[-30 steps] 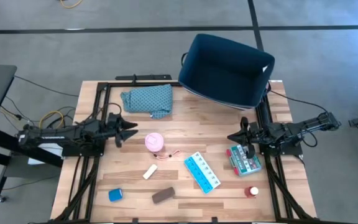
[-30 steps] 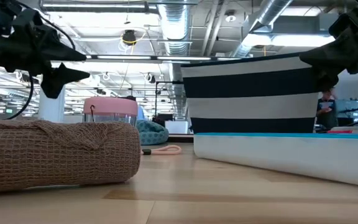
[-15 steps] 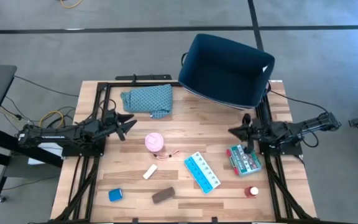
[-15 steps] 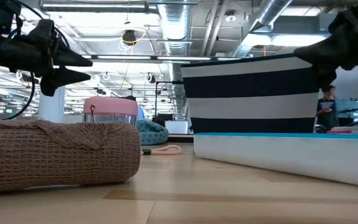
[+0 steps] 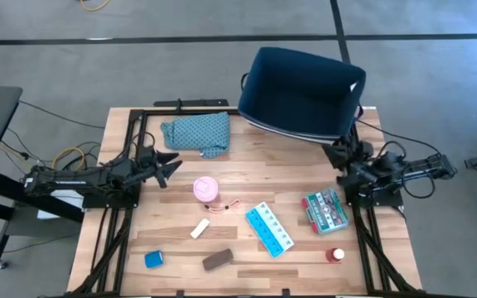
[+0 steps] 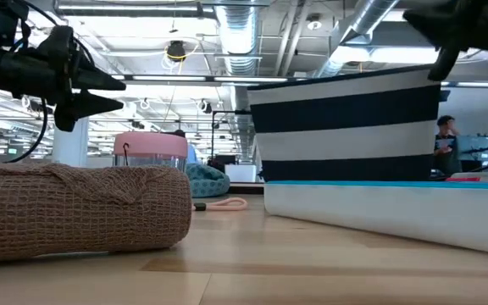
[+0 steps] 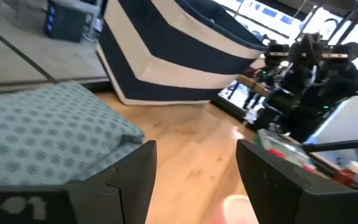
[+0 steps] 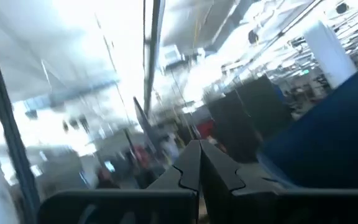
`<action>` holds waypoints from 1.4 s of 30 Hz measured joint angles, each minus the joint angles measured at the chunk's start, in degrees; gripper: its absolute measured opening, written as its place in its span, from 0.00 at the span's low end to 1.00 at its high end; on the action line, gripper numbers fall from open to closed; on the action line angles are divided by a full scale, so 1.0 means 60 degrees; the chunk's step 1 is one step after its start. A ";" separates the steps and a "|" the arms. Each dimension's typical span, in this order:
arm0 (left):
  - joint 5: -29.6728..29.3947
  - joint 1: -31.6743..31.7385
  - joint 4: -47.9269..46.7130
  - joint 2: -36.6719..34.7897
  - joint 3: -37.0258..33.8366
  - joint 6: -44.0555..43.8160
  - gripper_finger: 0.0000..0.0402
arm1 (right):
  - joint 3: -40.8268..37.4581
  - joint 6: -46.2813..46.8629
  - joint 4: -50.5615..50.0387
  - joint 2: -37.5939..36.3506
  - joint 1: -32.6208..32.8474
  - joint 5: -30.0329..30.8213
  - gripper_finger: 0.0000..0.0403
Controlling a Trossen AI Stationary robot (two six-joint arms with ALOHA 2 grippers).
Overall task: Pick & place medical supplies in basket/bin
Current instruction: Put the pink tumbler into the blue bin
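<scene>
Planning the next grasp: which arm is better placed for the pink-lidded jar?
Left. Its open pincer hangs just beside the pink-lidded jar, pointing level past it. The right pincer, shut, is up by the bin, across the table.

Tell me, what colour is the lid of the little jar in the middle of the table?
The lid is pink, clearest in the high view.

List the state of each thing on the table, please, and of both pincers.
Navy bin: tilted, empty as far as visible.
Teal cloth: folded.
Pill organiser: lying flat, lids shut.
Red-white bottle: upright.
Left pincer: open, empty.
Right pincer: shut, empty.
</scene>
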 joint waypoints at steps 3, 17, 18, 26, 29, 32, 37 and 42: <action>0.0008 0.0000 -0.0015 0.0000 0.0000 -0.0473 0.52 | 0.0002 0.0389 0.0145 0.0000 0.0000 -0.0002 0.00; -0.0132 0.0000 -0.0002 -0.0004 0.0000 0.0417 0.52 | 0.0024 0.1621 0.0928 0.0080 0.0241 -0.2516 0.00; 0.0128 0.0000 0.0006 -0.0004 0.0000 0.0432 0.52 | 0.0024 0.1535 0.0956 0.0081 0.0284 -0.2898 0.00; 0.1654 -0.0062 0.0812 -0.0004 0.0000 0.0798 0.52 | 0.0123 0.0203 0.1076 0.0417 0.0676 -0.3209 0.00; 0.1652 -0.0062 0.1385 -0.0004 0.0000 0.1507 0.52 | 0.0546 -0.0861 0.1226 0.0948 0.0919 -0.3248 0.00; 0.1667 -0.0062 0.1893 -0.0004 0.0000 0.2034 0.52 | 0.1220 -0.1371 0.1137 0.1791 0.1219 -0.3244 0.00; 0.1882 -0.0062 0.2533 -0.0004 0.0000 0.2247 0.52 | 0.3420 -0.2022 -0.0109 0.3927 0.1823 -0.3218 0.00; 0.1676 -0.0062 0.2386 -0.0004 0.0000 0.2250 0.52 | 0.5665 -0.2687 -0.3163 0.5514 0.2244 -0.1638 0.00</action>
